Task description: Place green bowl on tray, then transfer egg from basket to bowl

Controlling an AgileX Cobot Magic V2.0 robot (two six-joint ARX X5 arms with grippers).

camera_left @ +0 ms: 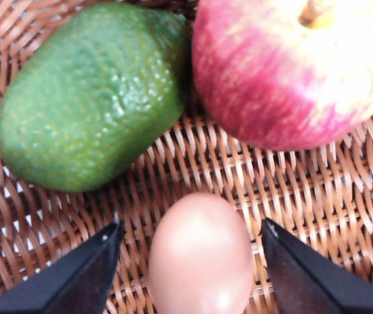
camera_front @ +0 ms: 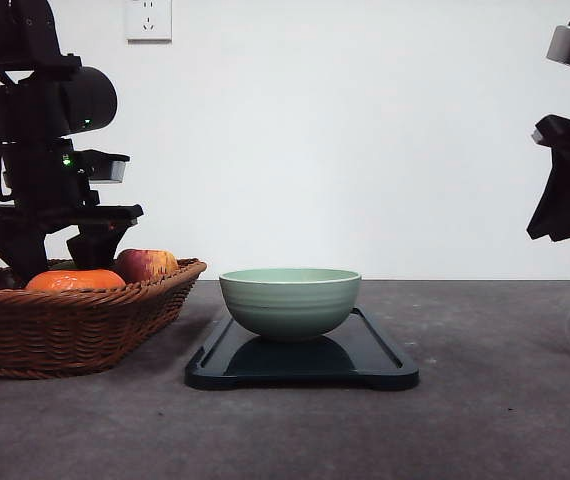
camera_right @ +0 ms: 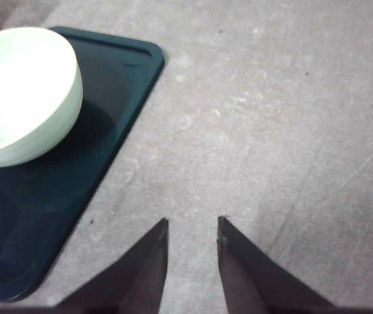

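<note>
Grey table (camera_front: 485,400), white wall. Bowl (camera_front: 290,300) sits on tray (camera_front: 365,362) — done. Left claw (camera_left: 193,245) spread wide astride the egg (camera_left: 199,258) in the basket (camera_front: 65,330); I'd close gently, centred, clear of avocado (camera_left: 88,98) and apple (camera_left: 291,72). Right claw (camera_right: 192,229) released, parked over the table.

text: none readable | labels: none showing | brands: none | numbers: none | signs: nothing legible is appearing on any object in view
</note>
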